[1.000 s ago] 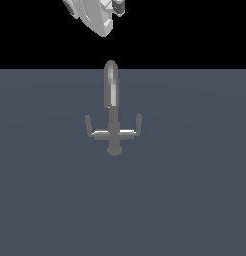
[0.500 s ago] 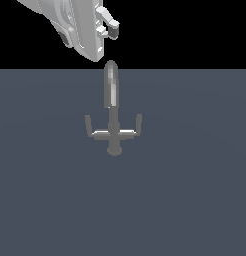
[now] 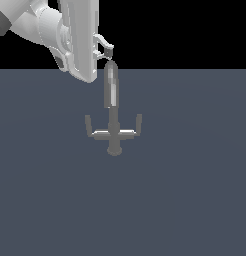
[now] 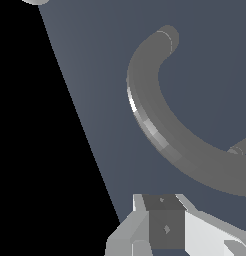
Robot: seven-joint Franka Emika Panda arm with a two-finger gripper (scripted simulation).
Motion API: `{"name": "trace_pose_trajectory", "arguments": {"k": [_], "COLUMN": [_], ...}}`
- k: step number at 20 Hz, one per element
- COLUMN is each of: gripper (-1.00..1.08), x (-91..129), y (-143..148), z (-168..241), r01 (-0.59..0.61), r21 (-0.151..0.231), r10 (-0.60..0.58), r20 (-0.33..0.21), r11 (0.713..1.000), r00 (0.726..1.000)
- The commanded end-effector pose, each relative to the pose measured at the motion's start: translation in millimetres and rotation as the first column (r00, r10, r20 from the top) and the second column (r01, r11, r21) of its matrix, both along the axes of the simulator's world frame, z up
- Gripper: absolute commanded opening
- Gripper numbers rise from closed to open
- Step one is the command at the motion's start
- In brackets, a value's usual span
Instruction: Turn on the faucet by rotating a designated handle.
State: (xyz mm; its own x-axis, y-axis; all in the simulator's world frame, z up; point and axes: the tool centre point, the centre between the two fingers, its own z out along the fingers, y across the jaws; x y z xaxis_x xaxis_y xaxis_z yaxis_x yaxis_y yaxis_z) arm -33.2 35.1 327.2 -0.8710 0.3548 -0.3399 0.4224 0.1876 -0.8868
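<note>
The grey faucet (image 3: 113, 116) stands upright in the middle of the dark floor, its tall spout rising from a crossbar with two upturned pegs. The handle (image 3: 90, 128) is the peg and thin arm on the exterior view's left. My gripper (image 3: 109, 50) hangs just above the spout's rounded tip, well above and to the right of the handle, touching nothing. The gap between its fingers is in sight. In the wrist view the curved spout (image 4: 155, 125) arcs past a dark fingertip pad (image 4: 165, 227); the handle is out of that view.
The matching peg (image 3: 139, 124) stands at the crossbar's other end, on the exterior view's right. A round base (image 3: 114, 149) sits in front of the stem. The white arm (image 3: 70, 35) fills the upper left. The grey-blue floor (image 3: 195, 200) stretches all around.
The arm has come down and toward the faucet from the top edge. The fingertips now sit right above the spout tip. The faucet has not moved.
</note>
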Motion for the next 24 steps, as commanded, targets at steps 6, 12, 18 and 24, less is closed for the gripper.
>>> {"name": "trace_pose_trajectory", "arguments": {"k": [6,12,18,24], "gripper": [-1.00,-1.00,-1.00,-1.00], "x": [19.3,32.4,43.1,51.3], "y": [13.9,25.8,38.1,50.6], "z": [-31.4,-58.4,-87.1,-117.2], "r01": [-0.118,-0.201,-0.273,-0.332], "r21": [-0.019,-0.019,-0.007,0.013], "r10": [0.111,0.178,0.225,0.250], "r20": [-0.221,-0.390,-0.547,-0.686], "r11": [0.993,0.979,0.962,0.943], "r00": [0.969,0.903,0.806,0.683]}}
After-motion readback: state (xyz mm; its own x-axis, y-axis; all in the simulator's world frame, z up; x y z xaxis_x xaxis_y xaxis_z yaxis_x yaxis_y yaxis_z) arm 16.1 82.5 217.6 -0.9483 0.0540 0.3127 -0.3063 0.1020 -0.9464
